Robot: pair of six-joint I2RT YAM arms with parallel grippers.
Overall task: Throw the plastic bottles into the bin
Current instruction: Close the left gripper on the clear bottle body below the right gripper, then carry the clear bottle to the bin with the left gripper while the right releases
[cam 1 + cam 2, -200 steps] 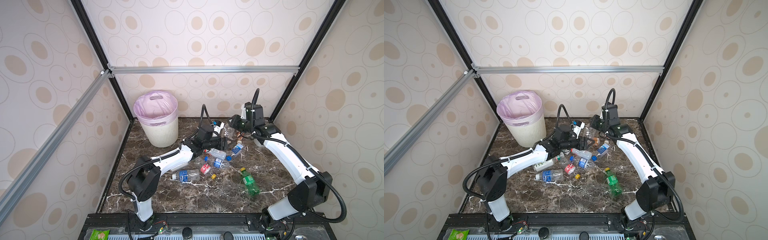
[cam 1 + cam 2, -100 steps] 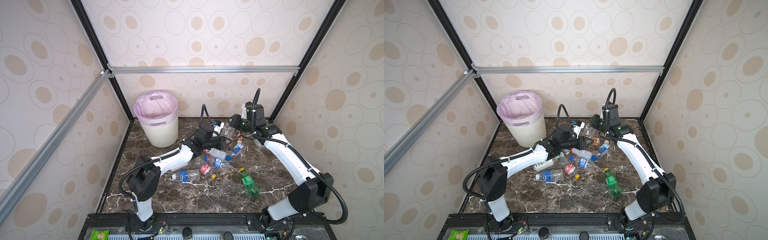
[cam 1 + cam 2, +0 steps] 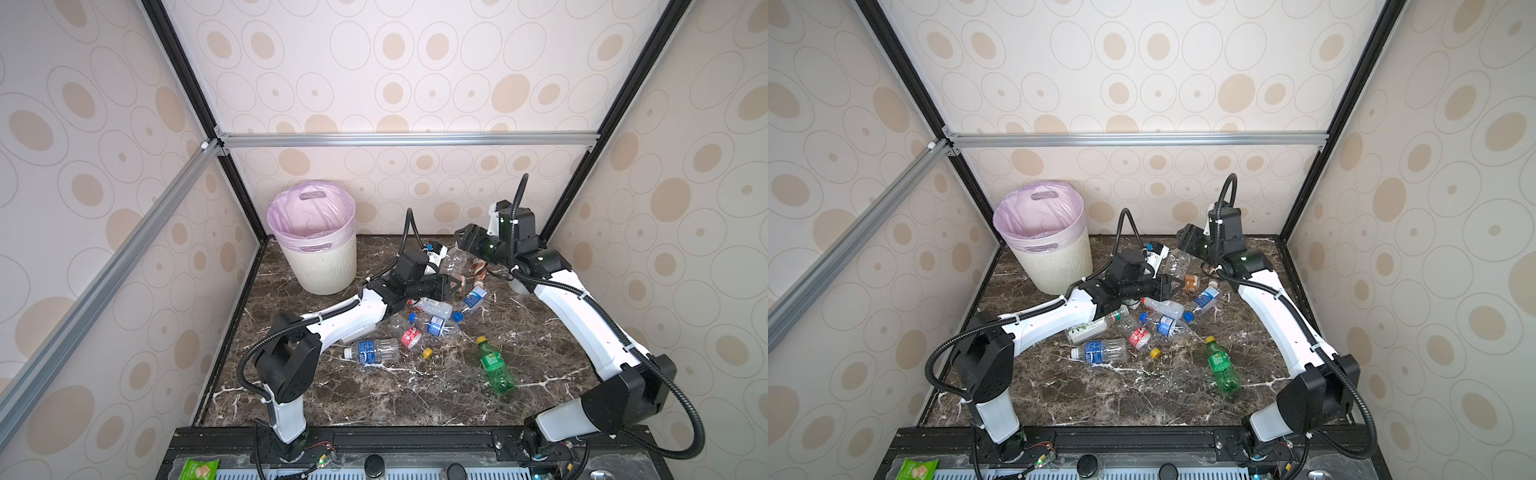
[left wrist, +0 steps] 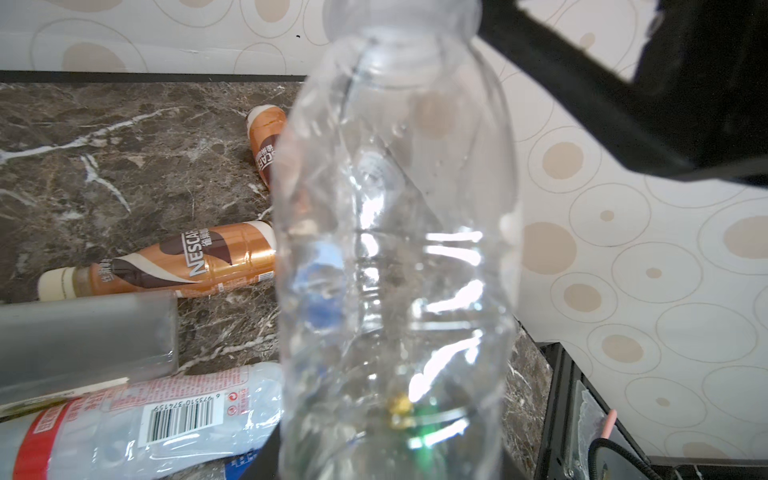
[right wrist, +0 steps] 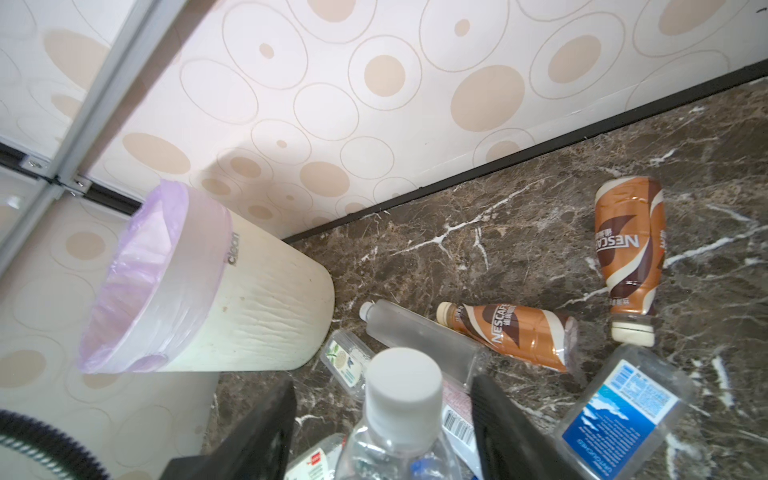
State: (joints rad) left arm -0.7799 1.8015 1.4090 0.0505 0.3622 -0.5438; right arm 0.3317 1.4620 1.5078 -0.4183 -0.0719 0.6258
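The left pincer (image 3: 454, 286) is clenched on the lower body of a clear bottle (image 4: 395, 249), whose neck reaches up to the right pincer (image 5: 384, 384). That one is released: its jaws stand apart on either side of the bottle's white cap (image 5: 405, 388), with a gap on each side. Two brown bottles (image 5: 511, 332) lie on the surface (image 3: 374, 399) just beside both pincers. The green bottle (image 3: 492, 368) lies well apart from them. The bin (image 3: 328, 270) stands well off from the left pincer, on the side away from the right one.

The plastic bottles (image 3: 374, 351) lie scattered on the desk (image 3: 374, 399), one clear bottle (image 4: 395, 249) held above them; the pink-lined off-white bin (image 3: 328, 270) stands upright, far left.
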